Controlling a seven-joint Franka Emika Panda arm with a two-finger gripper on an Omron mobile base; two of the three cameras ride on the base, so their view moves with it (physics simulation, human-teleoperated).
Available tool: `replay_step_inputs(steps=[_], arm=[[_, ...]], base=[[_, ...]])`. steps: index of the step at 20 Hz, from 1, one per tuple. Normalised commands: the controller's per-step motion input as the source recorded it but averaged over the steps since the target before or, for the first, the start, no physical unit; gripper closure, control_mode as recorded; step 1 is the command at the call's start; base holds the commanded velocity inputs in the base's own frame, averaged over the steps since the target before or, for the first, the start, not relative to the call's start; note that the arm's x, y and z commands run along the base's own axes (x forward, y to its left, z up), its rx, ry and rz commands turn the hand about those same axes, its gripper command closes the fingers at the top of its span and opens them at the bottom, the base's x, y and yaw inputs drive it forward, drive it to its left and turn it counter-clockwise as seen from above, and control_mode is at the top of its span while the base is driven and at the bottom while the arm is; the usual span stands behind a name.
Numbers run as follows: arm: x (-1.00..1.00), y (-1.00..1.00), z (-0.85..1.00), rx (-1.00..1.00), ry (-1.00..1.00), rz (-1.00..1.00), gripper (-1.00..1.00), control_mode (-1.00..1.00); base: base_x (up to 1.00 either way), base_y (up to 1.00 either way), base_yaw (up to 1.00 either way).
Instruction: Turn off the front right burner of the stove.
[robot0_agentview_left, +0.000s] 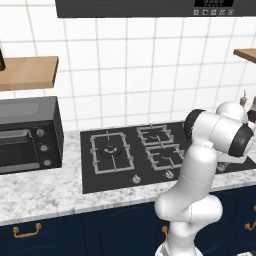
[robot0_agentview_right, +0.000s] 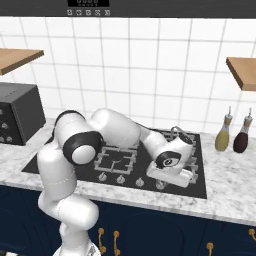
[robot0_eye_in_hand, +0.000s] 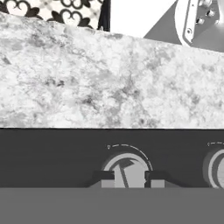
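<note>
You could not see the far right end of the stove (robot0_agentview_left: 110, 150) in the left base view; the arm stood in front of it. In the right base view the hand covered the front right burner (robot0_agentview_right: 186, 165) almost wholly. In the hand view the grey band cut off the lower half of a silver knob (robot0_eye_in_hand: 125, 171), and the tool (robot0_eye_in_hand: 129, 178) showed only its tips

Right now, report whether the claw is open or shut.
Open: in the hand view the claw has its fingertips apart, either side of a silver knob.
</note>
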Motion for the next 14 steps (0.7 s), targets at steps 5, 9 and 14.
replay_step_inputs(steps=[5, 9, 14], arm=[[-0.14, 0.0, -0.04, 0.0, 0.0, -0.79, 1.0, -1.0], [-0.16, 0.0, -0.03, 0.0, 0.0, -0.85, 1.0, -1.0], [-0.14, 0.01, -0.09, 0.0, 0.01, -0.91, 1.0, -1.0]], base=[[0.0, 0.0, 0.0], [0.0, 0.0, 0.0], [0.0, 0.0, 0.0]])
